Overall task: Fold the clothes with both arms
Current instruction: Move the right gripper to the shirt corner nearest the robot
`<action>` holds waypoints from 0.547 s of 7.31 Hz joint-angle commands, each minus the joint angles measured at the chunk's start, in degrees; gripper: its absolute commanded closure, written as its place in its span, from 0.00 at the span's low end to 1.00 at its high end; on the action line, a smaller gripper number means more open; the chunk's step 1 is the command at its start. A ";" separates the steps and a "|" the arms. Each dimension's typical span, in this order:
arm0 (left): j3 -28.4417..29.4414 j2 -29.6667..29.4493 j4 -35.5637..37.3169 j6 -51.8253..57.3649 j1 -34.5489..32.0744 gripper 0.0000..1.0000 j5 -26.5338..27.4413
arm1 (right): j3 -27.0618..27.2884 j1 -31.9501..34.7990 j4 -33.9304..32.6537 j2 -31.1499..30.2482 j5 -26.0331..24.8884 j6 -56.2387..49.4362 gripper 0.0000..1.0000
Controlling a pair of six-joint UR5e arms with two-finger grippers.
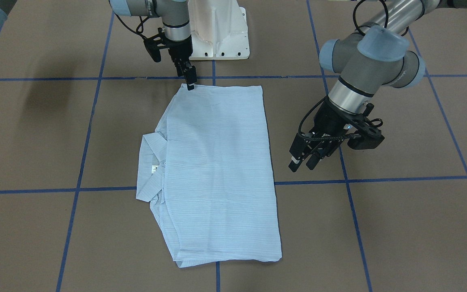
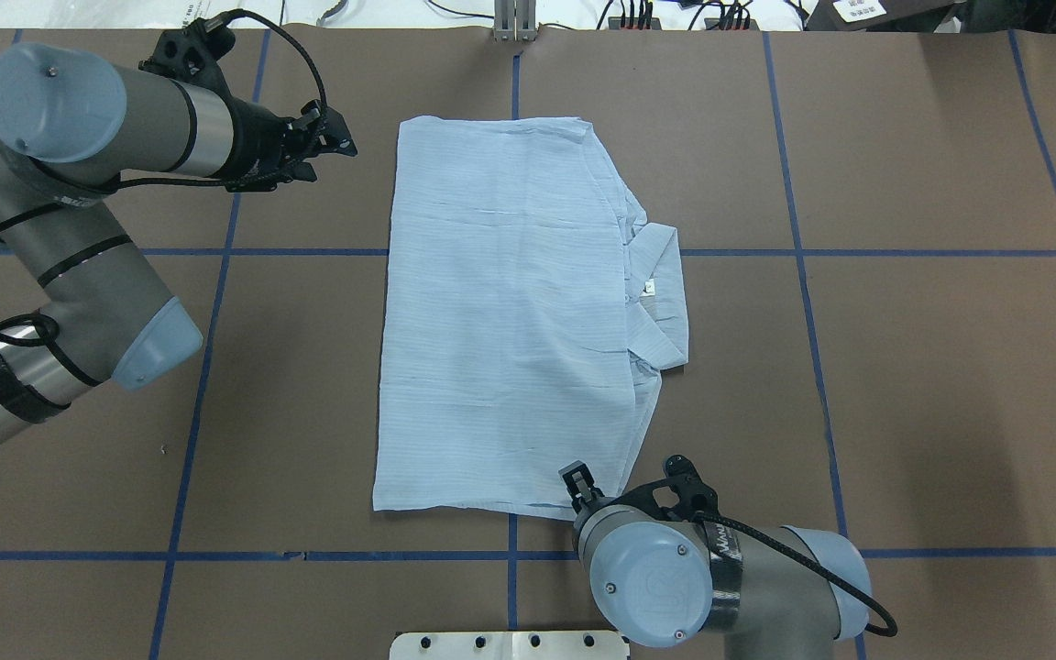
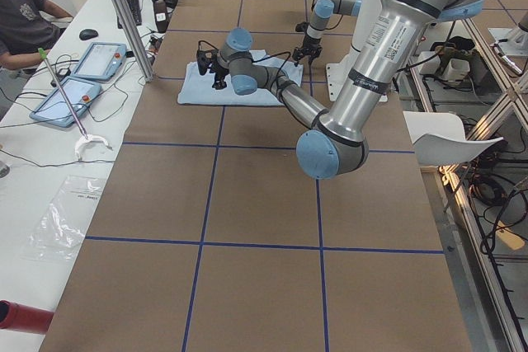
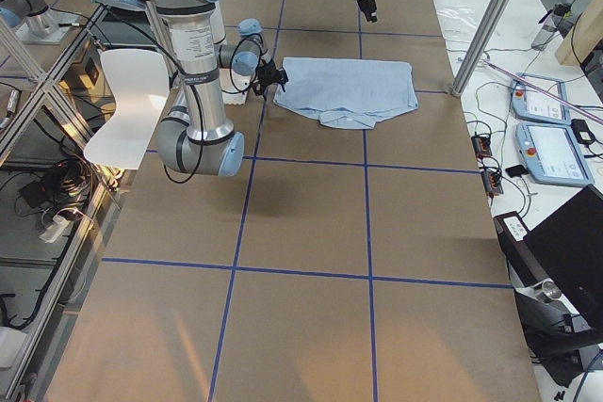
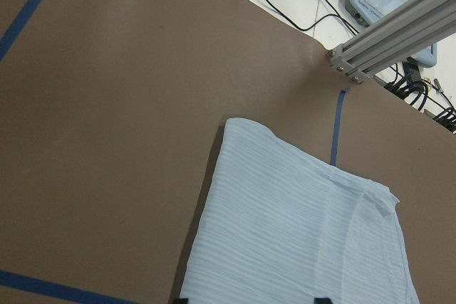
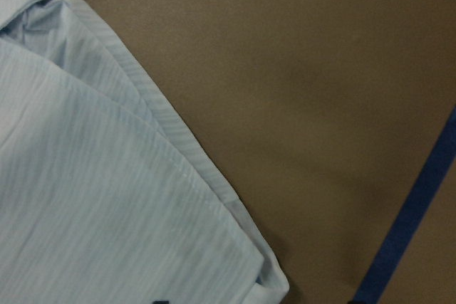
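The light-blue striped shirt [image 1: 217,162] lies folded flat in a rectangle in the middle of the table [image 2: 510,321]. Its collar [image 1: 150,154] and white neck tag [image 2: 649,287] stick out on my right side. My right gripper [image 1: 190,83] is low at the shirt's near right corner [image 2: 580,484]. In the right wrist view that corner [image 6: 235,261] lies between fingertips that stand apart, so the gripper is open. My left gripper [image 1: 303,164] is open and empty. It hovers above bare table off the shirt's left edge, near its far corner [image 2: 340,137]. The left wrist view shows that far corner [image 5: 246,129].
Blue tape lines [image 1: 399,178] divide the brown table into squares. The white pedestal base [image 1: 217,32] stands just behind the shirt's near edge. An aluminium post [image 5: 392,33] and operator tablets [image 3: 99,59] are beyond the far edge, where a person [image 3: 25,22] sits.
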 commanded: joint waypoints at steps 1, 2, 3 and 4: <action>-1.04 -0.03 0.09 0.00 -0.09 0.34 -0.08 | -0.32 0.32 0.11 0.05 -0.09 0.28 0.13; -1.75 0.06 1.04 0.00 -0.09 0.34 -0.17 | -0.32 0.32 0.11 0.13 -0.09 0.27 0.14; -1.75 0.06 1.31 0.00 -0.09 0.34 -0.17 | -0.32 0.50 0.11 0.22 -0.09 0.01 0.15; -1.75 0.06 1.32 0.00 -0.09 0.34 -0.17 | -0.49 0.93 0.11 1.01 -0.09 -0.34 0.15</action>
